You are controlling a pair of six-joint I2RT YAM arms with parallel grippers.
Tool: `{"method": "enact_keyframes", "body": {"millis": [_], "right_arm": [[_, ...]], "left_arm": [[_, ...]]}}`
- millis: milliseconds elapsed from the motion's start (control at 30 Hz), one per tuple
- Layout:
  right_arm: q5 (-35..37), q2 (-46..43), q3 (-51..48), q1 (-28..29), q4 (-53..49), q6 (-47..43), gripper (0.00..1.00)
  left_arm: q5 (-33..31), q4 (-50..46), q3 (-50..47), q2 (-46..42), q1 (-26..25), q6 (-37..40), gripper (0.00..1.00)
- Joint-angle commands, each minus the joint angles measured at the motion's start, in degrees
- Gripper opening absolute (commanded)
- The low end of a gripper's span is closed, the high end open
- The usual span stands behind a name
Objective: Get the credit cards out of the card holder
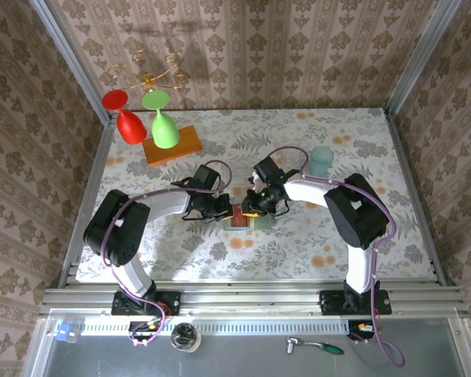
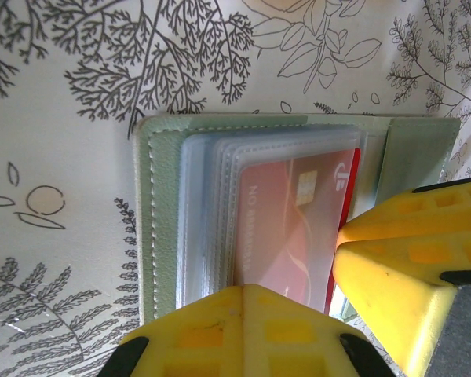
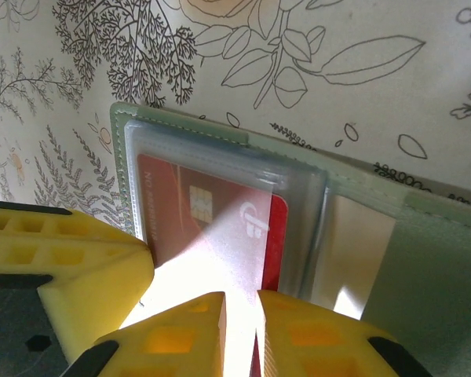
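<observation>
One card holder [image 2: 153, 220], one red card [image 2: 286, 228]

Matt wallet, glossy plastic within

The card holder [image 2: 161, 236] looks like matt, faintly grained faux leather with a stitched edge (real hide or not, I cannot tell). Its clear sleeves [image 2: 208, 204] are thin glossy plastic that catches glare. The red card [image 2: 286, 228] beneath them is smooth, shiny plastic with a small metallic chip [image 2: 304, 188]. The yellow fingers [image 2: 243, 334] are matt moulded plastic with recessed squares. The table cover [image 2: 63, 196] is matt and printed; paper or cloth is unclear. Farther off, the block [image 1: 173, 145] is smooth orange wood, the cup [image 1: 322, 159] translucent teal plastic, the goblets [image 1: 165, 129] glossy, and the frame rails [image 1: 251, 297] bare brushed metal.
</observation>
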Motion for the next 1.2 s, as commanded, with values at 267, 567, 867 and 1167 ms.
{"method": "enact_keyframes", "body": {"millis": [267,567,867,1167], "right_arm": [[1.52,1.46,0.36,0.27,-3.42,-0.99,0.25],[3.7,0.53,0.85,0.27,-4.65,-2.19,0.26],[5.45,-0.24,1.12,0.27,-6.17,-3.28,0.26],[6.39,-1.02,1.13,0.27,-6.72,-3.87,0.26]], "left_arm": [[-1.08,-3.43,1.2,-1.18,0.33,1.22,0.02],[-0.91,-3.07,0.61,-0.55,0.47,1.4,0.01],[-0.23,-2.04,0.23,-1.23,0.48,0.57,0.01],[0.41,-2.12,1.23,-2.08,0.47,0.28,0.01]]}}
